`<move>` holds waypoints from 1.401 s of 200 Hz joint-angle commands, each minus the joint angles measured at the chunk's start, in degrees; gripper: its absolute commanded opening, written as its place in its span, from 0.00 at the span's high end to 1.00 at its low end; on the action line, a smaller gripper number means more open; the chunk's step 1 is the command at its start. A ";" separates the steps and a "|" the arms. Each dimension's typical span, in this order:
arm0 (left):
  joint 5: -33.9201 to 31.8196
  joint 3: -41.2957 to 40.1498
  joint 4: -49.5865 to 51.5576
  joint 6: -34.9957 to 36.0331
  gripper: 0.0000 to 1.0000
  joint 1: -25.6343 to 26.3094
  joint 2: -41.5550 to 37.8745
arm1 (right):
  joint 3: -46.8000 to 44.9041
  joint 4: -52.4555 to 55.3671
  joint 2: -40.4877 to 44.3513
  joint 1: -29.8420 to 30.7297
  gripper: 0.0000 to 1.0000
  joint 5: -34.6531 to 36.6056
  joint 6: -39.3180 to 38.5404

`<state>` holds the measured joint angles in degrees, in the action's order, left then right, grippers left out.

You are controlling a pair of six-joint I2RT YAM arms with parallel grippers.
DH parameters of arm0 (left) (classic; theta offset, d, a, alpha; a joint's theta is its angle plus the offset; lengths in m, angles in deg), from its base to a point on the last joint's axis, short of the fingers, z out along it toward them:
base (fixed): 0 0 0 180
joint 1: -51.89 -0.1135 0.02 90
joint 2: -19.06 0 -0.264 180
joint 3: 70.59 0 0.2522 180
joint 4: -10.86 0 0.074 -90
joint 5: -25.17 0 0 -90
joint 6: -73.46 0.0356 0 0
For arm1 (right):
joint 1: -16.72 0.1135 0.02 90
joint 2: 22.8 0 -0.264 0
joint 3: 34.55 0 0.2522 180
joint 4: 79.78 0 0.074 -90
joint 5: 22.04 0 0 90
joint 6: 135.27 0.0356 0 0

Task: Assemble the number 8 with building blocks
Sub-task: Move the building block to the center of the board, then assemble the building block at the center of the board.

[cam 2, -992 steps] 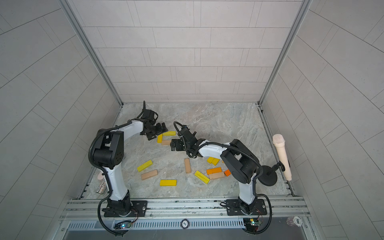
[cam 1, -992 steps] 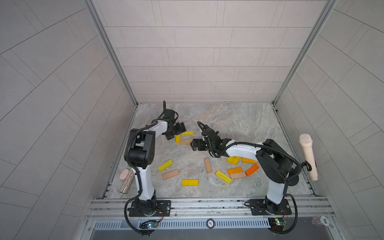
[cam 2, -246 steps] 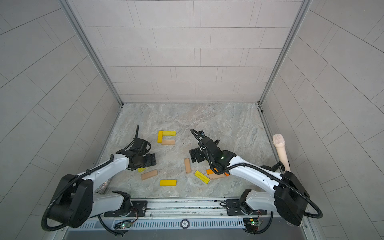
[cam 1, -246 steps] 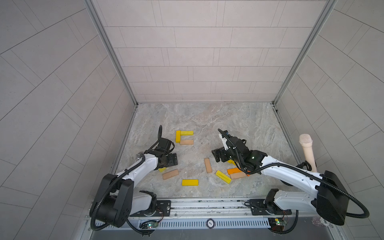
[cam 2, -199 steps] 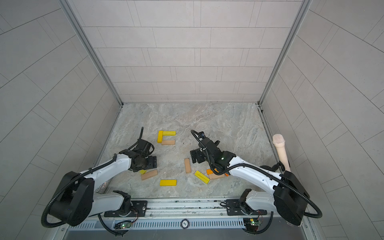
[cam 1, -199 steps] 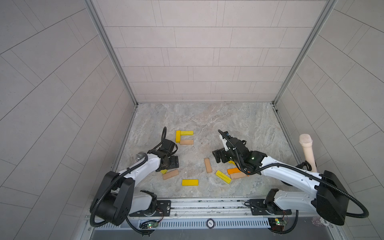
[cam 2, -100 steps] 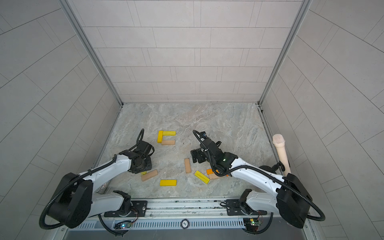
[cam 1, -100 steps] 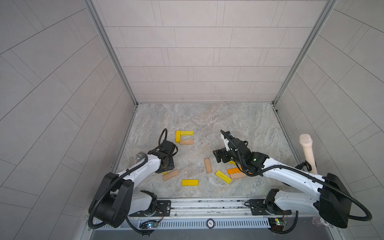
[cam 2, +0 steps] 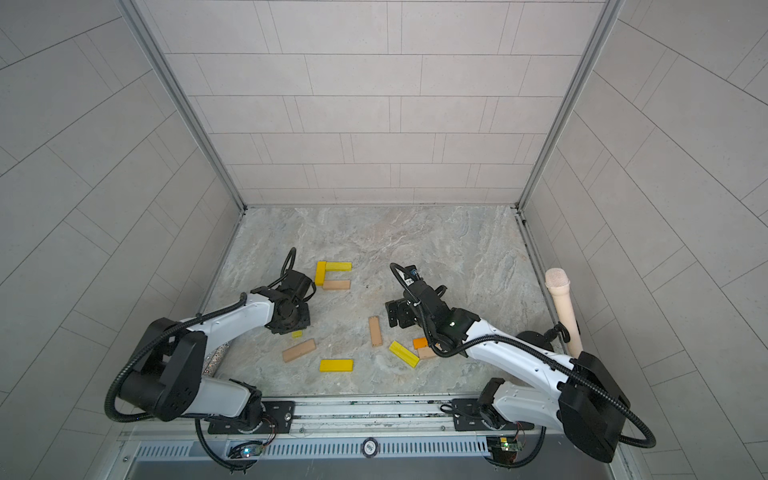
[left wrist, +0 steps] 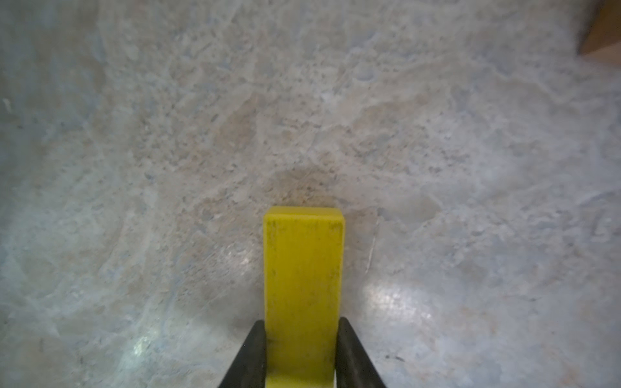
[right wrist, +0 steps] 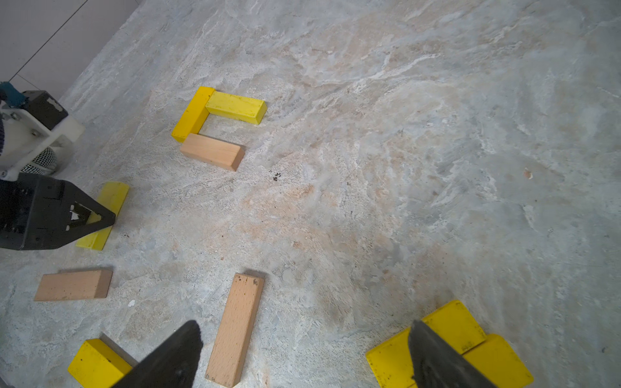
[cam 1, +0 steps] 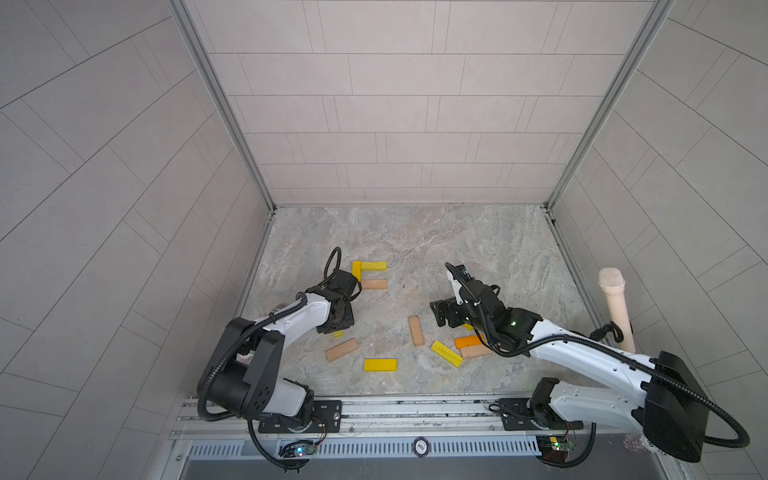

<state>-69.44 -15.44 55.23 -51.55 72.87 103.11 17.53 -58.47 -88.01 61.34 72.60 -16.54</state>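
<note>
Marble top (left wrist: 134,134): scuffed yellow bar (left wrist: 304,268), prob. flat, in L gripper (left wrist: 301,322).

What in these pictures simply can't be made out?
Yellow block: in both top views the left arm covers all but a sliver; the left wrist view's edge cuts its gripped end.
Orange block: partly under the right arm in both top views.
Glittery thing: mostly behind the left arm in a top view.
</note>
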 commanded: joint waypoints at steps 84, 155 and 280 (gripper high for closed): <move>4.13 13.55 0.40 8.34 0.63 -0.24 15.93 | 0.35 1.27 1.23 0.20 0.03 1.98 0.80; 6.89 11.11 1.73 9.71 0.54 -0.28 11.54 | 0.30 0.71 0.59 0.12 0.03 1.77 0.92; 8.53 12.36 2.69 13.64 0.68 -1.87 10.38 | 0.51 0.89 0.70 0.12 0.03 1.54 1.33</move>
<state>-61.57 -3.49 55.99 -39.06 71.84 114.46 17.53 -58.06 -87.95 61.34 73.39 -16.22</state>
